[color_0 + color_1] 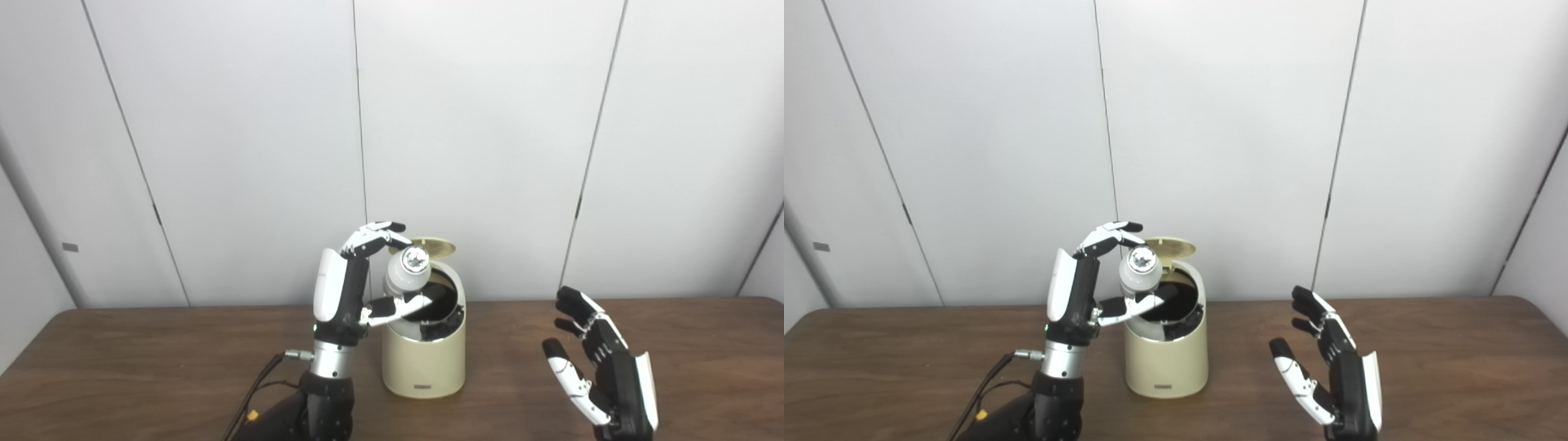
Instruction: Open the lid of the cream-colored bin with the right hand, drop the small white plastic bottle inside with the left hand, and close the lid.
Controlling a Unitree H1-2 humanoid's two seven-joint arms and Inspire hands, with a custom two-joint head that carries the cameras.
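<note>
Your left hand [361, 278] is clamped on the bottle [405, 272], fingers [376, 236] over the top, thumb under it. Bottle sits tilted, right above the bin's [422, 361] open mouth, foil-capped end toward the camera. Bin stands on the table [122, 361], centre, just right of your left forearm. Lid [433, 247] is up, hinged back behind the opening; dark interior shows. Your right hand [1329, 367] hangs well right of the bin, fingers spread, holding nothing, touching nothing.
</note>
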